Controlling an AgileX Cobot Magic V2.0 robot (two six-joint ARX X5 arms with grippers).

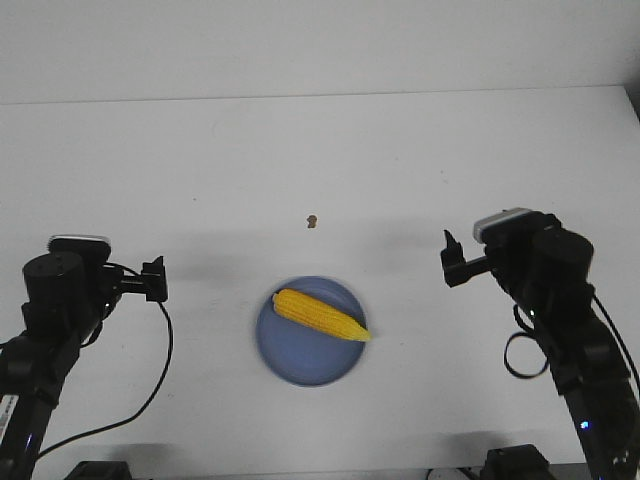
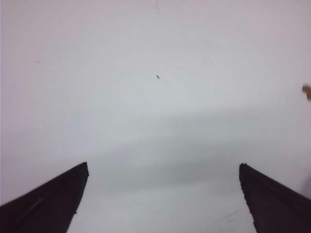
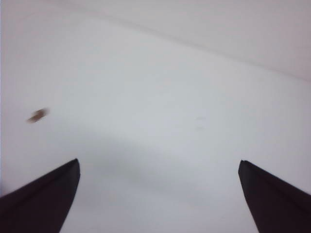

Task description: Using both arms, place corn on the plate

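The yellow corn (image 1: 320, 315) lies on the periwinkle-blue plate (image 1: 290, 352) near the table's front middle, its pointed tip toward the right rim. My left gripper (image 1: 155, 280) hovers to the left of the plate, open and empty. My right gripper (image 1: 455, 260) hovers to the right of the plate, open and empty. In the left wrist view the two dark fingers (image 2: 48, 204) stand wide apart over bare white table. In the right wrist view the fingers (image 3: 43, 199) also stand wide apart over bare table. Neither wrist view shows the corn, and only a sliver of the plate shows at the edge of each.
A tiny brown speck (image 1: 312, 220) lies on the white table behind the plate; it also shows in the left wrist view (image 2: 306, 91) and the right wrist view (image 3: 37, 115). A black cable (image 1: 150, 395) hangs from the left arm.
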